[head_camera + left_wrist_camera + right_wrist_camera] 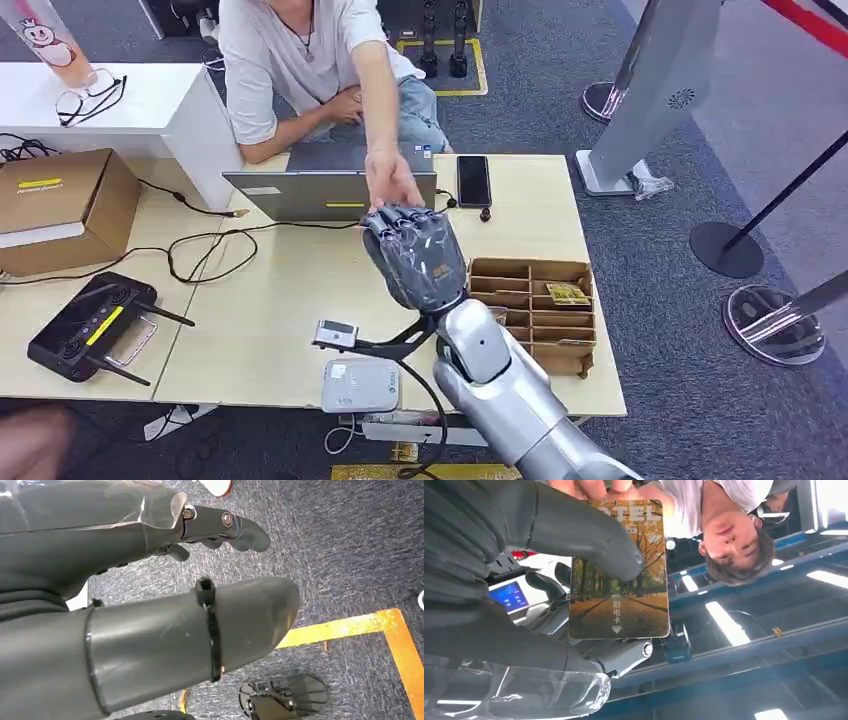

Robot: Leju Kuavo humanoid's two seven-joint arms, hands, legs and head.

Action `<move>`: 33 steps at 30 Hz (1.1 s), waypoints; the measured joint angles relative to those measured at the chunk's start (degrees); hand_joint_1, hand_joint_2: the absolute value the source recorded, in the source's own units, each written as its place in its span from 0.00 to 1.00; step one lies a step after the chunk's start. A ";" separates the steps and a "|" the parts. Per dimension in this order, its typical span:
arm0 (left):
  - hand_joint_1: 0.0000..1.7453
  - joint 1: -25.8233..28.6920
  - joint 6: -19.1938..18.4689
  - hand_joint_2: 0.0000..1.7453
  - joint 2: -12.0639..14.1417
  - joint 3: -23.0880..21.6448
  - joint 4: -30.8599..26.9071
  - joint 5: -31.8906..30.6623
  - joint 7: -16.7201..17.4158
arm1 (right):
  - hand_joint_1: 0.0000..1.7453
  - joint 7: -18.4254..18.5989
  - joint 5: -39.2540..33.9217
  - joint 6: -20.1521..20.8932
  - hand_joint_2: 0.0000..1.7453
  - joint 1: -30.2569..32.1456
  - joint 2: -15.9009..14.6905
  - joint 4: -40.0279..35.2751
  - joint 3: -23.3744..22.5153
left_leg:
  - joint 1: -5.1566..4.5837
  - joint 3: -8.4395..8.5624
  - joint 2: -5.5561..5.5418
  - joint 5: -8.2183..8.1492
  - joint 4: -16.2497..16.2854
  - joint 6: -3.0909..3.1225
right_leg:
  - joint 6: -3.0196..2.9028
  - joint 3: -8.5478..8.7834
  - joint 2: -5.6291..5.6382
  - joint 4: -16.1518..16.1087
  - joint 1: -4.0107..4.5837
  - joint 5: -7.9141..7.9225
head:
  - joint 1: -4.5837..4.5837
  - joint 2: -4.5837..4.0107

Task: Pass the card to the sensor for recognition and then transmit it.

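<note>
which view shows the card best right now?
Right wrist view: the card faces the camera, its autumn avenue picture plain, the right hand pinching it by the thumb while the person's fingers touch its far edge. In the head view the right hand's back hides it. Left wrist view looks at carpet.

Person's hand (392, 180) touching raised right robot hand (415, 255) over table (270, 300).

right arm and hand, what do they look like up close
The right arm is smooth silver metal with rounded segments. Its right hand is dark grey, with a ribbed cover and a clear plastic wrap. A black cable runs beside the wrist. The left hand is the same grey, with a black tie around the thumb.
</note>
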 joint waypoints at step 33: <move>0.00 0.00 1.05 0.00 -0.85 1.29 0.00 0.20 0.48 | 0.00 -0.22 2.86 0.00 1.00 -2.11 2.95 6.56 -1.77 | 0.00 0.00 0.00 0.00 0.00 0.00 | 0.00 0.00 0.00 0.00 0.00 0.00 | 0.00 0.00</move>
